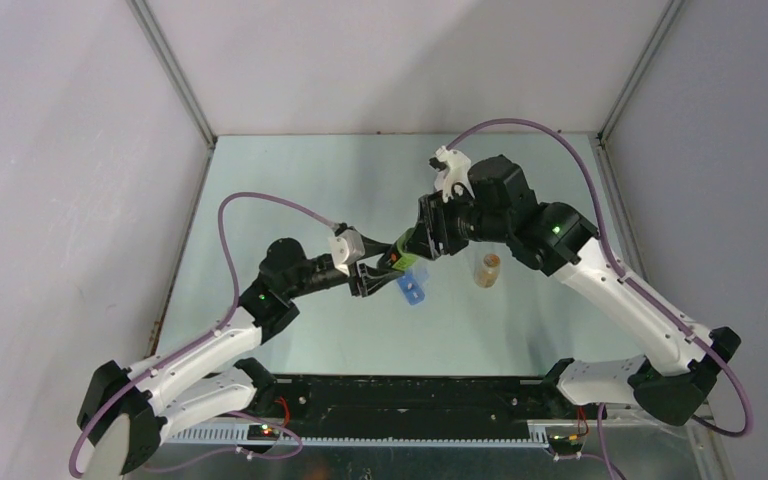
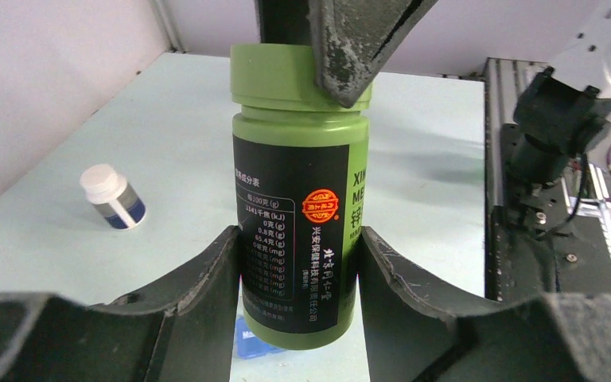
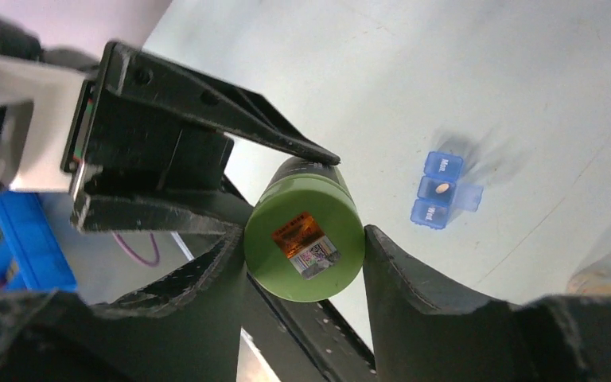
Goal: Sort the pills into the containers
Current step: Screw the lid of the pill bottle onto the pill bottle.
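Underneath everything, a pale green-grey tabletop (image 1: 290, 330), walled in by grey panels. Above its middle, brought tip to tip, the left gripper (image 2: 296, 248) and the right gripper (image 3: 304, 259). Clamped in the left, by the lower body with one black finger pressed to each side, a green plastic bottle with a black label (image 1: 403, 258). Closed around that bottle's green screw cap (image 3: 304, 247) from the other end, the right, fingers against the rim on both sides. Held clear of the table and tilted between the two arms, cap toward the right arm. Just beneath it on the table, a blue plastic pill organizer (image 1: 413, 288) with one lid flipped open. Near that, toward the right arm, a small clear vial with tan contents (image 1: 487, 270), upright. Visible from the left wrist only, a small white-capped bottle with a blue-and-white label (image 2: 113, 199), on the table well apart from the green one. In the organizer's open middle compartment, a single pale oval pill (image 3: 442, 188).
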`<state>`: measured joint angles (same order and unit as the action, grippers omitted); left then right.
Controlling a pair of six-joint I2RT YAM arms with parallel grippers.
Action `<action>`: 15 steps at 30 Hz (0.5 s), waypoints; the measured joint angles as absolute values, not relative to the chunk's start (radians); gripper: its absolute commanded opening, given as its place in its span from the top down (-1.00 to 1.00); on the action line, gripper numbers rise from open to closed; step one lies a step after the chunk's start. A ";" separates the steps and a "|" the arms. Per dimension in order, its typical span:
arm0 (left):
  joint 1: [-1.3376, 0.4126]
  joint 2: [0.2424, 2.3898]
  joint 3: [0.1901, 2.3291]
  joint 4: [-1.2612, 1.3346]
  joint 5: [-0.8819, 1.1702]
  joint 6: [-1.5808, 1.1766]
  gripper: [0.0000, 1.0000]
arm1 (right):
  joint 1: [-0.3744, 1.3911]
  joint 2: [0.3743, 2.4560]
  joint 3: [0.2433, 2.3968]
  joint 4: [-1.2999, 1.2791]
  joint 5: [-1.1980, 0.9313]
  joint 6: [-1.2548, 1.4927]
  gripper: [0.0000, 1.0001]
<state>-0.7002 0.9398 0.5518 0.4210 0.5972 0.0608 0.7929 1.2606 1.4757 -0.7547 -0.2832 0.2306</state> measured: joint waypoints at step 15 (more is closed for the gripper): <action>-0.705 0.943 0.556 0.433 0.510 0.063 1.00 | 0.750 1.179 1.415 -0.663 -0.258 0.286 -0.98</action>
